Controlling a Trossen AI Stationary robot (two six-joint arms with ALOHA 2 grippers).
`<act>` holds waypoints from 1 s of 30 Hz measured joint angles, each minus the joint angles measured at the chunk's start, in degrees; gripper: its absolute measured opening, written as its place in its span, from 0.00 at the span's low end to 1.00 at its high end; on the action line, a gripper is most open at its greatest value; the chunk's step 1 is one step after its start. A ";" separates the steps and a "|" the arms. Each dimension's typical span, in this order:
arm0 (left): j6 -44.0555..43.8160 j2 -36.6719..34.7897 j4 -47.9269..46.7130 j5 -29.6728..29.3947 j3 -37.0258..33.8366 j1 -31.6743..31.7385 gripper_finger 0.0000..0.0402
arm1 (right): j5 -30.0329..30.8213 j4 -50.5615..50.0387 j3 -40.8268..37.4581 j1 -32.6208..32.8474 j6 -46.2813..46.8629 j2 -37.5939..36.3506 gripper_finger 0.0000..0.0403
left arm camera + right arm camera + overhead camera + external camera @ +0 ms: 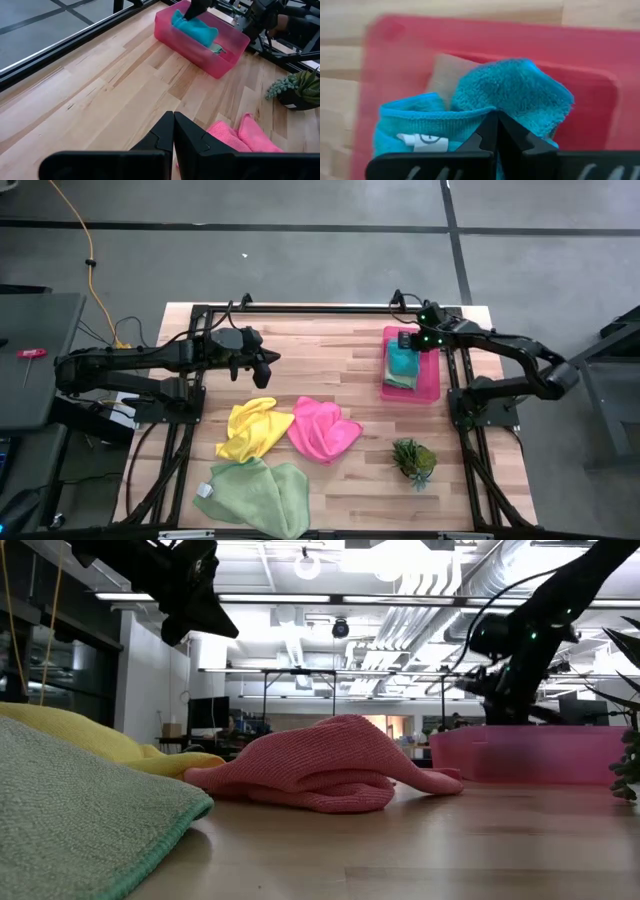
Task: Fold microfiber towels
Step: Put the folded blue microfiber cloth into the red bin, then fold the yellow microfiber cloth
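Folding looked barely begun: only the teal towel and a pale green one under it lay in the pink tray. Yellow towel, hot pink towel and green towel lay crumpled. Both the left gripper and the right gripper were closed, the left holding nothing, the right holding the teal towel.

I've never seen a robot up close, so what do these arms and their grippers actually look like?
Both arms are black, jointed and slim, with dark cables along them. The left gripper ends in two pointed black fingers. The right gripper is black too, with small green lights glowing on the arm nearby.

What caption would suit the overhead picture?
Right gripper over teal towel in pink tray; three towels wait crumpled.
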 joint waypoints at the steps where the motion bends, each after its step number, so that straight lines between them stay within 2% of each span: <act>1: -0.02 0.00 0.00 -0.01 0.00 0.00 0.00 | 0.27 0.10 0.00 -0.02 -0.02 0.83 0.00; 5: -0.06 0.00 0.00 -0.12 0.00 -0.01 0.00 | 1.13 0.08 1.88 -0.59 -0.83 0.46 0.00; 10: 0.03 0.00 0.63 -0.05 0.00 0.01 0.00 | 1.37 -0.04 9.13 -0.79 -5.82 -5.62 0.00; 15: 2.62 0.00 2.78 2.90 0.00 0.01 0.00 | -4.89 3.60 16.63 1.69 -9.98 -10.28 0.00; 18: 3.99 0.00 4.07 6.07 0.00 0.01 0.00 | -9.45 7.80 18.55 4.82 -11.14 -11.15 0.00; 22: 4.16 -0.12 5.59 9.81 0.02 -0.01 0.00 | -10.49 12.72 18.05 11.08 -11.10 -10.91 0.00; 30: 7.07 -3.50 5.69 8.60 0.30 0.01 0.02 | -10.41 18.79 17.62 25.24 -13.15 -9.04 0.00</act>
